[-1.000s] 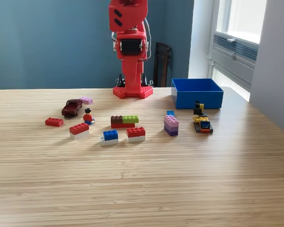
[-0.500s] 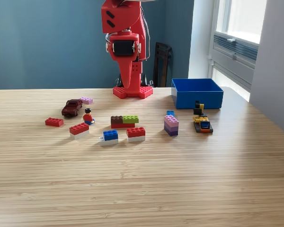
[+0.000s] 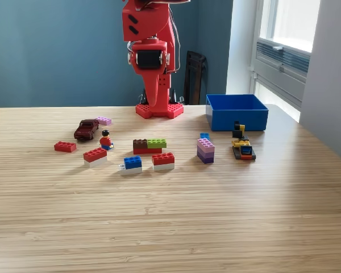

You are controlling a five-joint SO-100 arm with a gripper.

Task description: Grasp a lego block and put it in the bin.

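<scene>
The blue bin (image 3: pixel 237 111) stands open-topped at the back on the exterior view's right. Several lego pieces lie spread over the wooden table (image 3: pixel 170 222): a red brick (image 3: pixel 65 147), a red-on-white brick (image 3: pixel 95 155), a blue-on-white brick (image 3: pixel 132 164), another red-on-white brick (image 3: pixel 163 160), a brown-and-green block (image 3: pixel 149 146) and a purple stack (image 3: pixel 205 151). The red arm (image 3: pixel 149 57) rises from its base at the back centre. Its upper part runs out of the top of the frame, but the gripper is visible.
A dark red toy car (image 3: pixel 86 129), a pink plate (image 3: pixel 104 120) and a minifigure (image 3: pixel 105 140) sit at the left. A yellow-and-black lego vehicle (image 3: pixel 242 145) stands just in front of the bin. A window and wall close off the right side.
The arm's upper body has swung a little toward the exterior view's left since the earliest frame, then held still. No lego piece has moved.
</scene>
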